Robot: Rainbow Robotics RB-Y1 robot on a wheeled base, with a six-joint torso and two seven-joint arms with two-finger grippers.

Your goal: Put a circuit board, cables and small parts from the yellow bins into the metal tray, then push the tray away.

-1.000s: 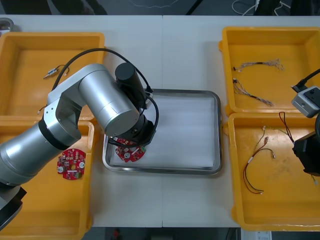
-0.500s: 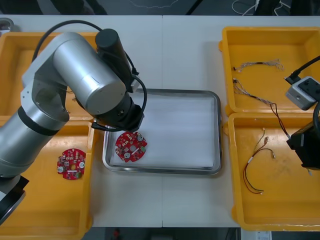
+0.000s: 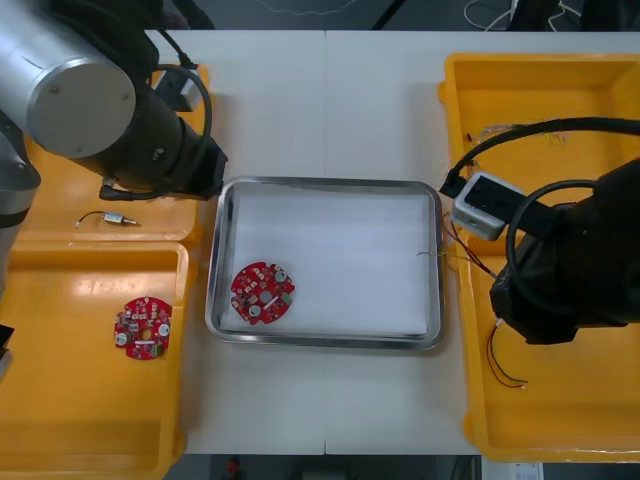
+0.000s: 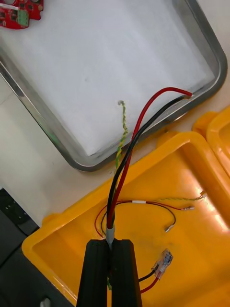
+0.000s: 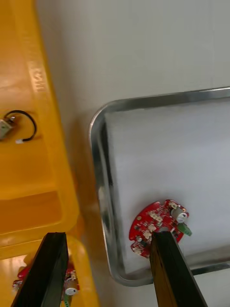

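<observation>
A round red circuit board (image 3: 262, 292) lies in the near left corner of the metal tray (image 3: 432, 300); the left wrist view has this circuit board (image 5: 160, 226) just beyond my fingers. My left gripper (image 5: 108, 236) hangs open and holds nothing, above the gap between the left bins and the tray (image 5: 98, 158). My right gripper (image 4: 109, 244) is shut on a red and black cable (image 4: 139, 129), lifted over the near right bin (image 4: 191, 163). The cable's free end reaches over the tray's rim (image 4: 218, 62), and a thin yellow-green strand (image 4: 122, 124) runs alongside it.
A second board (image 3: 142, 327) lies in the near left bin (image 3: 90, 420). A small metal part on a black cable (image 3: 105, 220) sits in the far left bin. More red and black cables (image 4: 143, 204) remain in the near right bin. The far right bin (image 3: 560, 80) holds other cables.
My left arm has pulled back from the tray toward the far left, leaving the board inside. My right arm has swung in over the near right bin, its cable now reaching the tray's rim.
</observation>
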